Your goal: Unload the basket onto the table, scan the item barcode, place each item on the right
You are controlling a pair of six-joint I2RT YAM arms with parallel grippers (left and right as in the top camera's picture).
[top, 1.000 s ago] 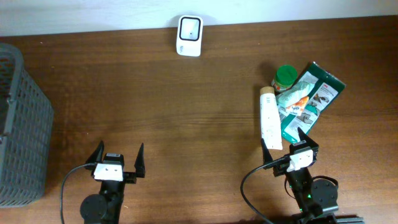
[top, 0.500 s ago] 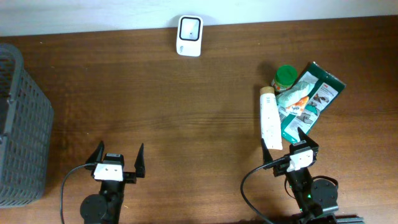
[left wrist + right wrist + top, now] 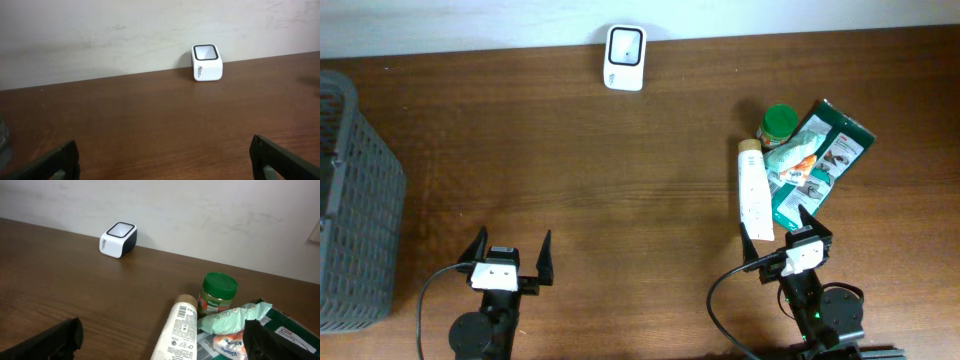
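Observation:
A white barcode scanner (image 3: 624, 57) stands at the table's far edge by the wall, seen too as the scanner (image 3: 207, 62) in the left wrist view and the scanner (image 3: 118, 239) in the right wrist view. At right lies a pile of items: a white tube (image 3: 753, 190) with a printed barcode (image 3: 185, 321), a green-lidded jar (image 3: 778, 125), a pale tissue pack (image 3: 792, 160) and a green packet (image 3: 828, 150). My right gripper (image 3: 778, 235) is open just short of the tube. My left gripper (image 3: 510, 250) is open over bare wood at front left.
A grey mesh basket (image 3: 350, 200) stands at the left edge. The brown wooden table (image 3: 620, 170) runs back to a pale wall (image 3: 125, 30). Cables (image 3: 725, 300) trail from both grippers at the front edge.

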